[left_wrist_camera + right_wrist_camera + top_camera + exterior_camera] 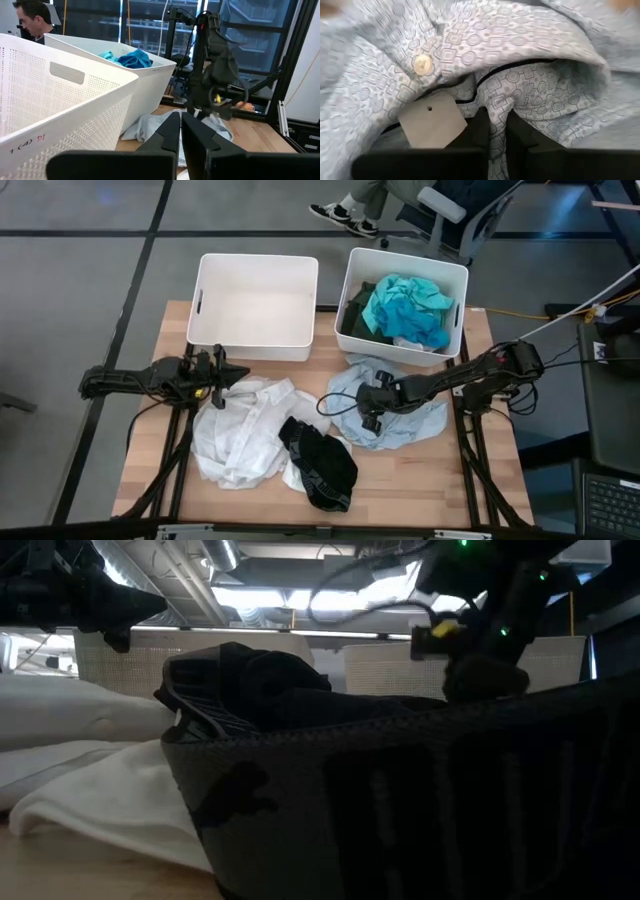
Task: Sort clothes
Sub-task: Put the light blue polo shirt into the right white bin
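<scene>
A pale blue patterned shirt (400, 415) lies crumpled on the table in front of the right bin. My right gripper (372, 408) is down on its left part and shut on it. A white garment (245, 435) lies spread at the table's left middle. A black garment (320, 465) lies on the white garment's right edge and fills the low view (330, 770). Teal (405, 310) and dark green (355, 310) clothes lie in the right bin (455, 275). My left gripper (228, 373) is shut and empty, well above the white garment's far edge. My right gripper pinches a raised fold of the pale blue shirt (495, 112) between its two fingers (517, 132), close to a button (422, 64) and a paper tag (432, 120). The fingers come from above. The rest of the shirt lies slack on the table.
An empty white bin (255, 270) stands at the far left, beside the right bin. Bare wood shows along the table's near edge (420, 495) and at its left edge. A seated person's feet (345, 215) show beyond the table.
</scene>
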Tool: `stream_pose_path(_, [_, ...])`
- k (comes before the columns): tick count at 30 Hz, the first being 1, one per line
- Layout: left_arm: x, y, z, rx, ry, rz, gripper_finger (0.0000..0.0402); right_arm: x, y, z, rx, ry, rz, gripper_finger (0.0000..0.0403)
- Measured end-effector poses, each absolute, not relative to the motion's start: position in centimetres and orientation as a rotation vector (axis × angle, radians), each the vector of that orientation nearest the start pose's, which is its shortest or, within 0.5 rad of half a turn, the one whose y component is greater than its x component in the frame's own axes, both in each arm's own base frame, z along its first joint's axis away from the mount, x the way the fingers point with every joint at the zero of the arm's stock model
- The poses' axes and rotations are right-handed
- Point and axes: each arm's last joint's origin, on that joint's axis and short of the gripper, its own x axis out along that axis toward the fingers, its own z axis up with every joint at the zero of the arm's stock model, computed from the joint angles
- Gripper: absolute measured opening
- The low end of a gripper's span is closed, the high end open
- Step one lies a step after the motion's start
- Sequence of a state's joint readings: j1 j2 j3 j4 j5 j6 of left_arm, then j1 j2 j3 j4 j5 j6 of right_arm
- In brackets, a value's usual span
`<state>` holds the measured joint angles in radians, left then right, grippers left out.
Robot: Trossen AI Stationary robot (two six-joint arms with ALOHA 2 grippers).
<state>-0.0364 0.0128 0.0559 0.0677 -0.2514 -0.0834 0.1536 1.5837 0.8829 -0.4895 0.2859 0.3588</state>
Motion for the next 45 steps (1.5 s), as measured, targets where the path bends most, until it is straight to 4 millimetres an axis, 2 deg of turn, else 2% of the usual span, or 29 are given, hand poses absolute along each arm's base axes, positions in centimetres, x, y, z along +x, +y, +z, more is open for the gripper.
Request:
stream_pose_path(12, [9.4, 0.4, 18.8, -0.113, -0.12, 0.209, 0.0008, 27.4, 3.2, 22.7, 0.019, 0.913, -0.311, 0.0028])
stream_pose_path(23, [9.4, 0.4, 18.8, -0.112, -0.12, 0.209, 0.0008, 27.2, 2.9, 29.6, -0.093, 0.726, -0.31, 0.0028])
stream_pose_path(34, [9.4, 0.4, 18.8, -0.112, -0.12, 0.209, 0.0008, 26.7, 2.5, 38.3, -0.246, 0.581, -0.396, 0.0028])
stream_pose_path(45, [9.4, 0.4, 18.8, -0.113, -0.12, 0.209, 0.0008, 24.2, 1.6, 47.8, -0.414, 0.371, -0.583, 0.0028])
